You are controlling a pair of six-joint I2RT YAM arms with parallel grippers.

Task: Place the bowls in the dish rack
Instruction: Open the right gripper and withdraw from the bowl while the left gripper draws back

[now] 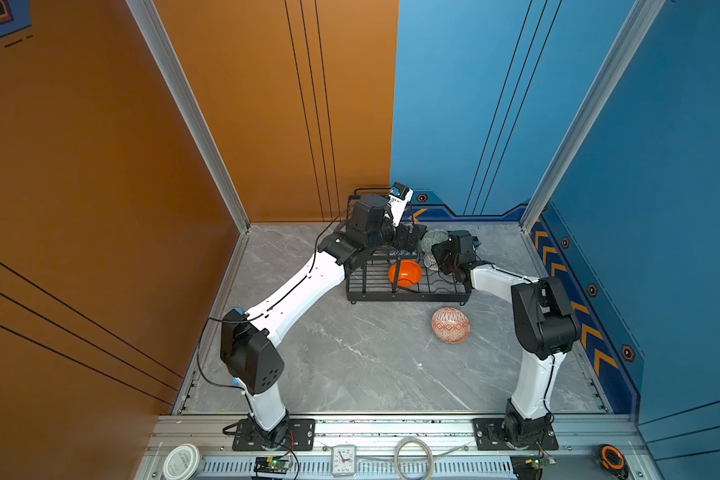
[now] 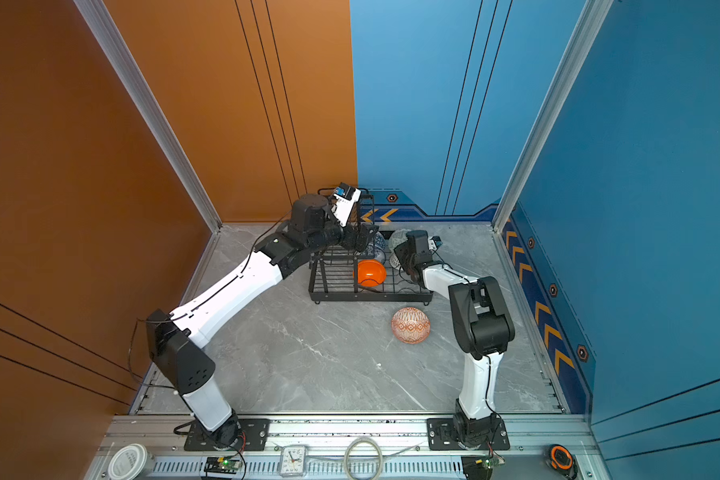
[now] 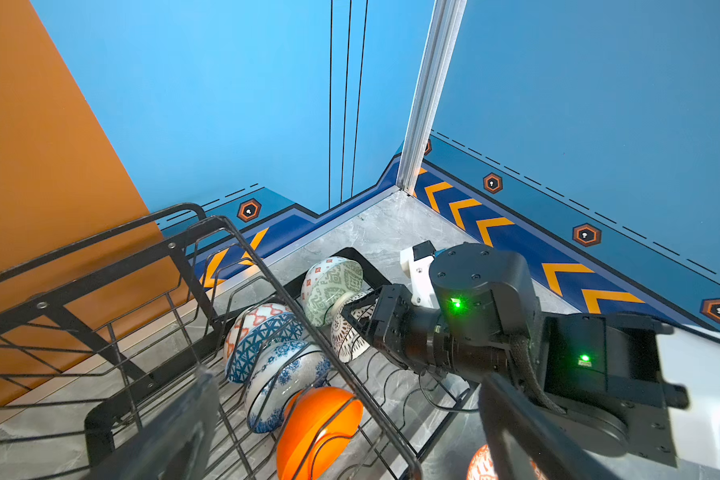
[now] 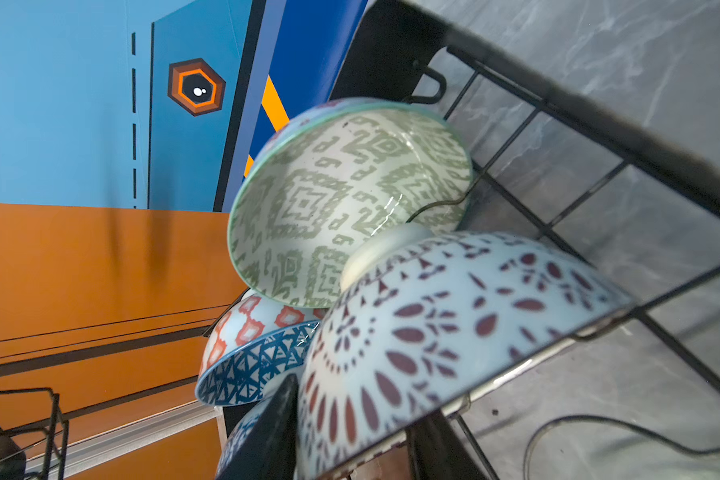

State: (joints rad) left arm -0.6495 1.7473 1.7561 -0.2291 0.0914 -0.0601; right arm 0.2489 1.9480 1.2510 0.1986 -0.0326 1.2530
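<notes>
quick rundown of the cell rn. the black wire two-tier dish rack (image 1: 408, 296) sits at the back of the grey marble tabletop (image 1: 350, 353). 5 of the 6 bowls are in its flat base tray, all tipped up on edge.

From the left wrist cam there's a row:
- the round blue geometric bowl (image 3: 262, 345), red diamonds on its outside
- the white bowl w/ blue floral print (image 3: 283, 378), right beside it
- the plain glossy orange bowl (image 3: 316, 428), nearest the front of the tray

At the right end of the tray the pale green patterned bowl (image 4: 341, 203) stands w/ its opening toward the right wrist cam. The white bowl w/ dark lattice print (image 4: 454, 340) is just in front of it, foot ring pointing into the green one.

Bowl no. 6, the orange-and-white diamond bowl (image 1: 451, 325), is on the tabletop in front of the rack's right corner. It's clear of the rack and looks rim-up.

the left gripper (image 1: 410, 239) hangs over the rack above that row, jaws spread wide, nothing in them.

the right gripper (image 3: 356, 322) is right at the lattice bowl. One black finger (image 4: 275, 428) is against the bowl's outside and another dark bit shows under the rim, so the wall is btwn the jaws. Can't tell if they're pinching it or sitting loose tho.
</notes>
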